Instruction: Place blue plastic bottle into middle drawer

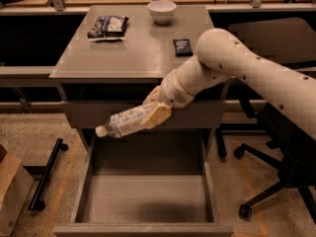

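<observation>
The blue plastic bottle (pixel 122 124) is a clear bottle with a white cap and a pale label. It lies tilted in the air, cap pointing left. My gripper (pixel 154 113) is shut on its base end and holds it in front of the cabinet, above the back left of the middle drawer (pixel 84 191). The drawer is pulled out wide, deep, grey, with a bare floor. My white arm (pixel 237 63) reaches in from the right.
On the cabinet top (pixel 138 53) lie a dark blue-and-white snack bag (pixel 107 26), a white bowl (pixel 162 10) and a small dark packet (pixel 182 46). An office chair (pixel 276 172) stands at the right. A black stand foot (pixel 45 177) and a cardboard box (pixel 9 191) are at the left.
</observation>
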`<state>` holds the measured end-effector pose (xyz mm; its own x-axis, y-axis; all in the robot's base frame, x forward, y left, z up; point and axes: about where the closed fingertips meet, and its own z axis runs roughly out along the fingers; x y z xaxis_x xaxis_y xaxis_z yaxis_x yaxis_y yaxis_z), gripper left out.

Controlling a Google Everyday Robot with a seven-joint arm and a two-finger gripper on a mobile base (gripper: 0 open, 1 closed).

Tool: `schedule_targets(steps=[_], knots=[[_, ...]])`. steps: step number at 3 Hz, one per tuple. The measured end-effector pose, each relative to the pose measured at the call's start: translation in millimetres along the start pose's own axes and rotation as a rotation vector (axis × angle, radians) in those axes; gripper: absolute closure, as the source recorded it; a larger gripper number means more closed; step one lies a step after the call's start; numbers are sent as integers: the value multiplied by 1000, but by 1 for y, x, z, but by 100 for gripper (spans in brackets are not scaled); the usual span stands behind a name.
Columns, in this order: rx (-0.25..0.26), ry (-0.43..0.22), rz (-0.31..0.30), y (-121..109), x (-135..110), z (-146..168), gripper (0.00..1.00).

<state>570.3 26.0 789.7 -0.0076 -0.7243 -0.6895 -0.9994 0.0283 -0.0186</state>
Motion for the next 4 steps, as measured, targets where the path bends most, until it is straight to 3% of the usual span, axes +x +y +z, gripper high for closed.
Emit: schedule_targets(steps=[2, 3, 4], knots=[[17, 38, 115, 43, 97, 71, 100], [23, 37, 118, 45, 100, 77, 100], [9, 89, 98, 45, 99, 81, 100]])
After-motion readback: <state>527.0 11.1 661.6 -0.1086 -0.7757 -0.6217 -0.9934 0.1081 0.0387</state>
